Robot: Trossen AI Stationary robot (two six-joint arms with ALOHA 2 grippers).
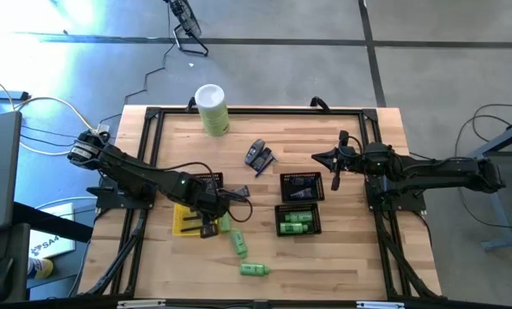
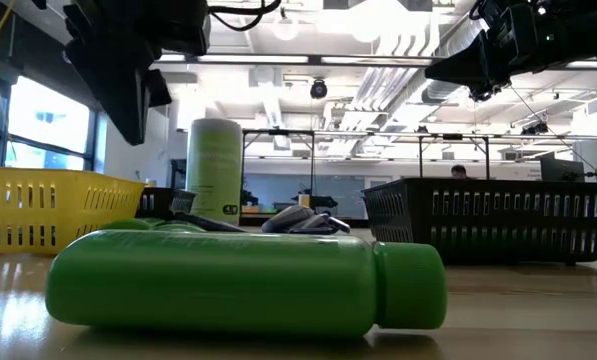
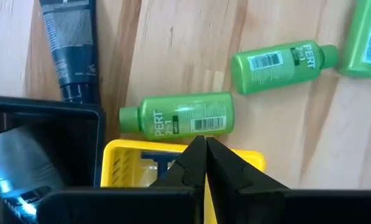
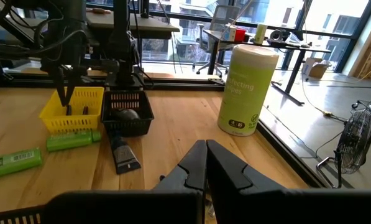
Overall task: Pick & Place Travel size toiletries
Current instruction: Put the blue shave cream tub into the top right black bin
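Three small green bottles lie on their sides on the wood: one (image 3: 179, 117) against the yellow tray (image 3: 120, 165), two more (image 3: 278, 59) (image 3: 365, 37) beyond it. A dark blue tube (image 3: 70, 43) lies next to a black mesh basket (image 3: 42, 143). More dark items (image 1: 258, 156) lie mid-table. My left gripper (image 3: 205, 144) hangs shut over the tray, pointing steeply down, with nothing showing between its fingers. A blue item (image 3: 160, 163) lies in the tray below it. My right gripper (image 1: 317, 157) hovers shut and level at the right, above the table.
A tall pale-green canister (image 1: 211, 109) with a white lid stands at the far side. Two black mesh baskets (image 1: 301, 186) (image 1: 298, 221) sit right of centre, the nearer one holding green bottles. A black frame (image 1: 153, 116) borders the table.
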